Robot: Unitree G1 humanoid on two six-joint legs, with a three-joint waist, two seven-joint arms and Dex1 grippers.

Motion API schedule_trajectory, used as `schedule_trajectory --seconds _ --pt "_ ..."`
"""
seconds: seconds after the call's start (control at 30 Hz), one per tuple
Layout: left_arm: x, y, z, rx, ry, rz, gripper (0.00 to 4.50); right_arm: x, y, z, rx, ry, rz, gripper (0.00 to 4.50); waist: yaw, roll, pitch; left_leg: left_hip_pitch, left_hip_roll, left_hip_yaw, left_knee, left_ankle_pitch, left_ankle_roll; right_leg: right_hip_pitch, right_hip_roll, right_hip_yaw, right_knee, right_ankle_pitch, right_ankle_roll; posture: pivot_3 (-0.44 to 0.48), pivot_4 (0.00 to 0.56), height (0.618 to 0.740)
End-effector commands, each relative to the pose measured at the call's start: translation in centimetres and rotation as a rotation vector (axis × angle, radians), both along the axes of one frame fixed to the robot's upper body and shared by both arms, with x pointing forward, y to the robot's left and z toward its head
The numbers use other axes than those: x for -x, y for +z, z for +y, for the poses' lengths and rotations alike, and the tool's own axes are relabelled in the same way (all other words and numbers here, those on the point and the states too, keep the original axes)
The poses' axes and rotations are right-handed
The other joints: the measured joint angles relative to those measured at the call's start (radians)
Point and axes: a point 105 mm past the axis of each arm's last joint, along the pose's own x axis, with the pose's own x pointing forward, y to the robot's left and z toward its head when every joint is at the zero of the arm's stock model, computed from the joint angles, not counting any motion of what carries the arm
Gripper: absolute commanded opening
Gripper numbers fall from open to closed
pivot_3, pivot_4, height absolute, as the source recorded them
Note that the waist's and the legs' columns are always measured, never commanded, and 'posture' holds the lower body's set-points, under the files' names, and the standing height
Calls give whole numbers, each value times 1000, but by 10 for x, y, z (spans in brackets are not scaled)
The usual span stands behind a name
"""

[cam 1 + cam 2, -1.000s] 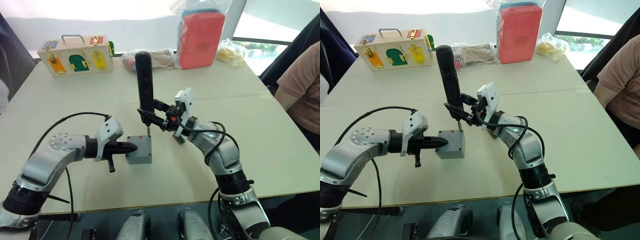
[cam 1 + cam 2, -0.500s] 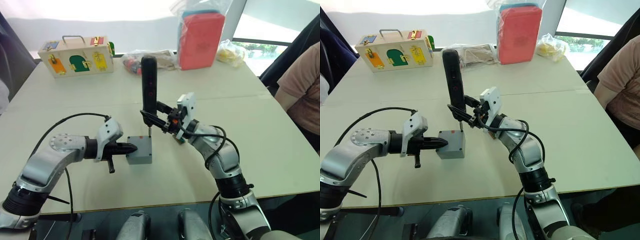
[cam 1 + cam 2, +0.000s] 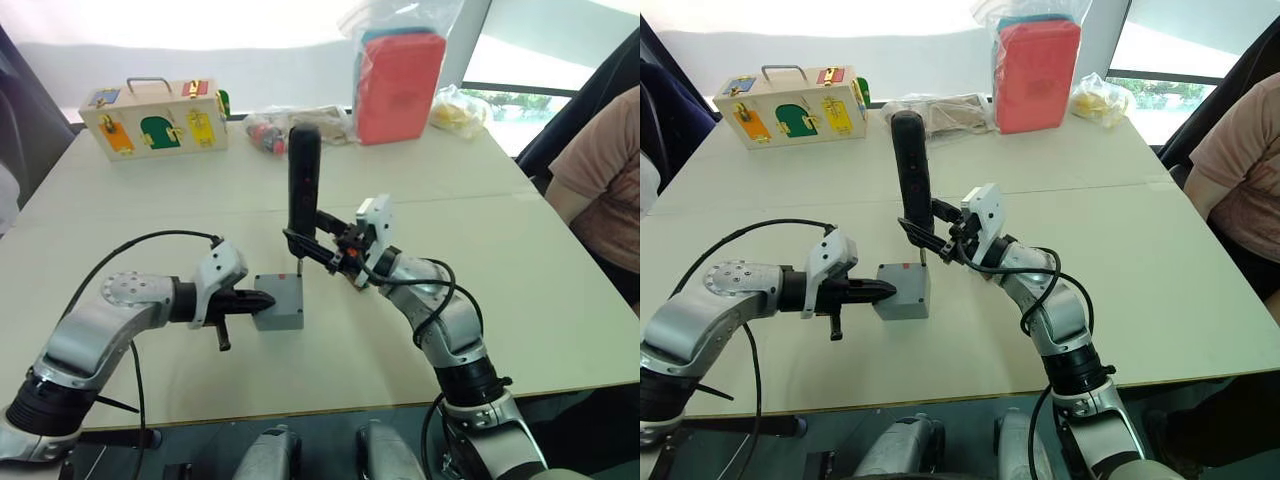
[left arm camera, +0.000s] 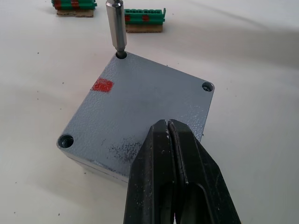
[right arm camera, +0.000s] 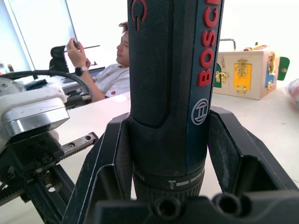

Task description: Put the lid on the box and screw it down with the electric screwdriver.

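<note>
My right gripper (image 3: 312,243) is clamped on the electric screwdriver (image 3: 303,180), holding it upright – its bit sits in the far corner hole of the lid (image 4: 140,119). The lid is on the box (image 3: 280,303), near the table's (image 3: 520,290) front edge. Box interior is hidden under the lid; the bit tip is buried in the hole. My left gripper (image 3: 262,298) has its fingers (image 4: 175,182) pressed together, tips over the near-left part of the lid's top – the exact contact point is hidden. Two other corner holes are visible, the fourth is covered by my fingers. Green connector pieces (image 4: 145,17) lie beyond the box, partly cut off.
</note>
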Motion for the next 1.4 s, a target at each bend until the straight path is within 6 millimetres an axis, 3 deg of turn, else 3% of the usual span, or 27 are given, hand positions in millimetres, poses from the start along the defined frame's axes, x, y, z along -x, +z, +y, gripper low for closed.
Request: schedule_trajectory --seconds 0.03,0.47,0.67,0.77,0.87,1.07,1.13,1.23,1.3,1.4 --pt "4 1 -2 -3 -8 -7 0 0 -39 6 108 19 121 1825 0 0 0 0 0 0 0 0 0 0 0 0 0 0 0 0 150 740" --pt "4 0 -2 -1 -2 -6 0 -1 -40 4 114 21 121 1825 0 0 -3 0 0 0 -1 0 0 0 0 0 0 0 0 0 150 740" --pt "-1 -6 2 -25 8 -14 0 -1 -30 3 126 29 86 1825 1 1 -4 0 0 0 -1 0 0 0 0 0 -1 0 0 0 150 740" --pt "-5 -5 4 -20 19 -28 0 -4 -2 2 66 26 40 1825 2 1 -4 0 0 0 -1 0 0 0 0 0 -1 0 0 0 150 740" --pt "-11 0 8 -13 42 -60 0 -8 57 -4 13 -18 -120 1825 3 1 -4 0 0 0 -1 0 0 0 0 0 -1 0 0 0 150 740" --pt "-27 40 15 196 148 -117 0 -5 140 -20 -180 -66 -260 1825 4 -1 0 -3 0 -1 -6 1 -2 -6 -1 0 0 0 0 0 150 740" --pt "-27 48 15 233 156 -125 0 -3 151 -22 -217 -62 -264 1825 2 -1 0 -4 0 -1 -7 5 -9 -8 -2 0 -1 0 0 0 150 740" --pt "-20 69 8 292 119 -158 0 -19 165 -41 -210 -112 -94 1825 -3 0 0 -4 0 0 -7 5 -8 -8 -3 1 0 0 0 0 150 740" --pt "-11 71 -1 270 66 -163 0 -25 151 -56 -73 -90 88 1825 0 0 0 -4 0 1 -7 5 -8 -8 -4 1 0 0 0 0 150 740" --pt "-3 72 -8 252 27 -159 0 -24 142 -71 10 -77 215 1825 7 -1 1 -4 -1 -1 -7 4 -6 -5 -5 -1 -3 0 -1 0 150 740"
